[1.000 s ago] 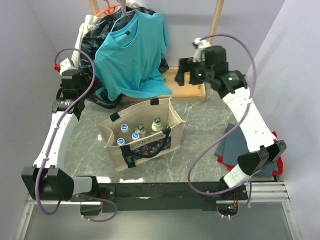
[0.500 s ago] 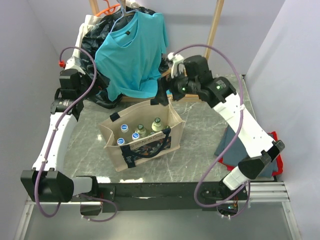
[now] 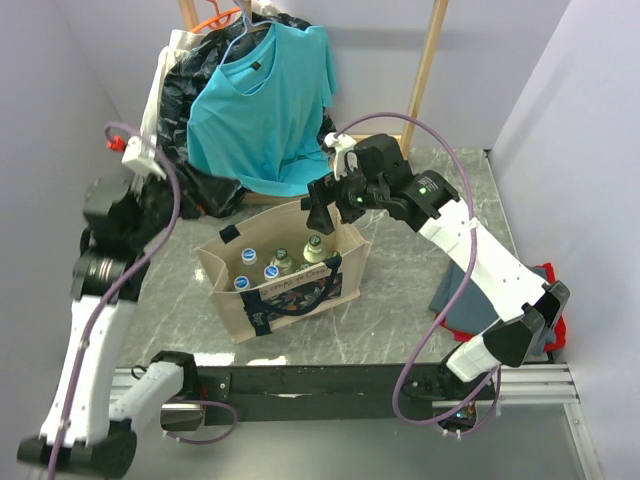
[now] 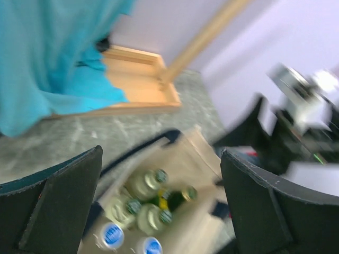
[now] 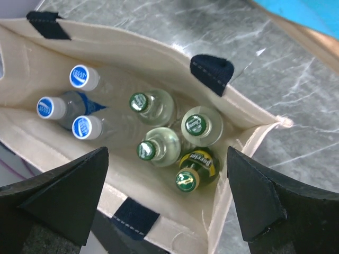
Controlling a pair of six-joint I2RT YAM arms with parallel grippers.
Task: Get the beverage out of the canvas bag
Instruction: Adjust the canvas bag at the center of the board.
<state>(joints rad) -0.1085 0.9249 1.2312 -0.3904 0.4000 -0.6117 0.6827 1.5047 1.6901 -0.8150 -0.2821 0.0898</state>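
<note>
Canvas bag [image 3: 225, 295] is plain beige with navy-black straps [image 5: 212, 67] and a dark print on its side. Three blue-and-white caps [image 5: 85, 78], three green caps [image 5: 139, 101], plus one dark green bottle [image 5: 197, 165] with a yellow label. T-shirt [image 3: 262, 100] is bright teal, table [image 3: 390, 265] grey marble with white veins.

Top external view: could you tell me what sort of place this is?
Probably a robot lab cell staged as a home corner: plain walls close around a marble-look table, a teal T-shirt on a wooden rack, a canvas bag of bottles.
</note>
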